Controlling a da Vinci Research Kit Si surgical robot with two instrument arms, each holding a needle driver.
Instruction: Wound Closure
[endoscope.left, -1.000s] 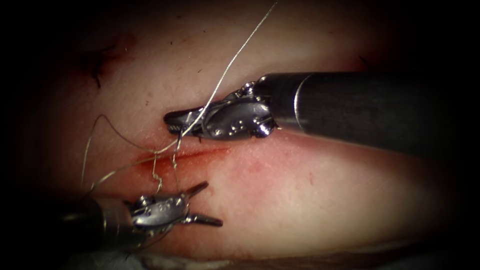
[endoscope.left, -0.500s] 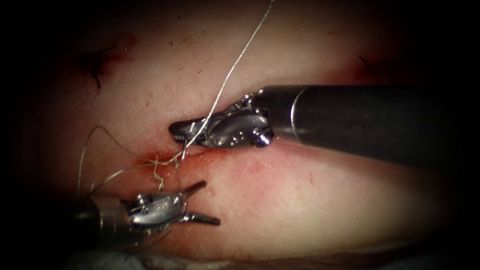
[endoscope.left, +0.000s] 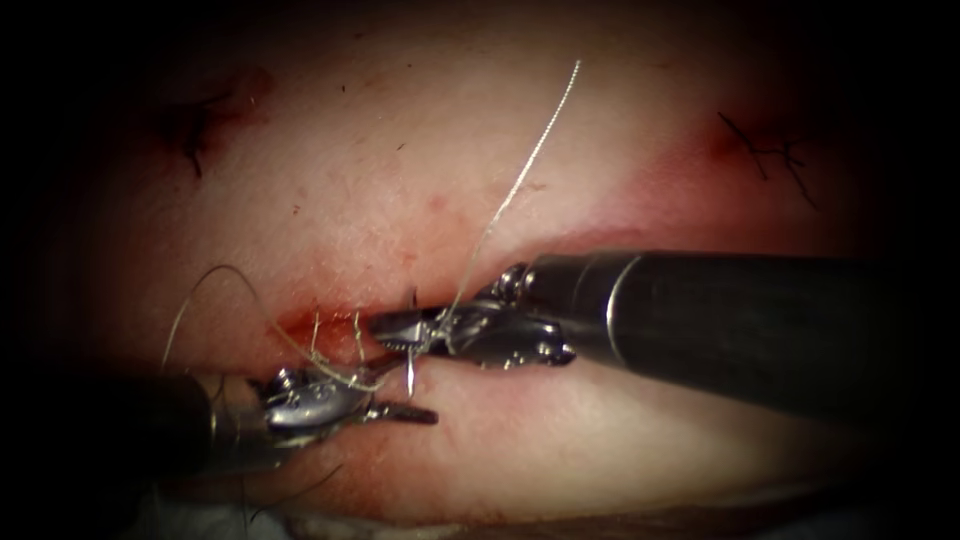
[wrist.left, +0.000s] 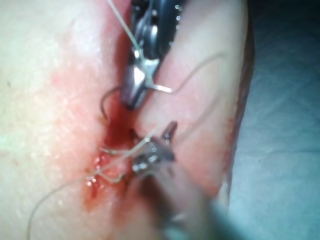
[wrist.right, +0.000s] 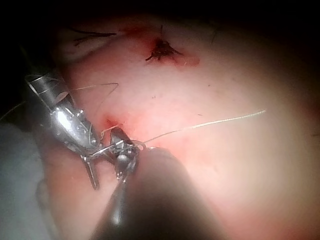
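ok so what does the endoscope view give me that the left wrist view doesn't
Endoscope: the thread end and two stitched marks on the tissue.
Left wrist: the tissue's edge, with cloth beyond it.
Both: the cut, the right gripper shut on the needle, and the left gripper open, holding nothing.

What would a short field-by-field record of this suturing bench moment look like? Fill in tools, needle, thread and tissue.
Right gripper: shut on the needle, at the cut
Left gripper: open, holds nothing, just below the cut
Needle: held in the right gripper's jaws
Thread: runs up from the right gripper; loops lie left of both tools
Tissue: pork belly
Cut: horizontal, with red fluid and stitches across it
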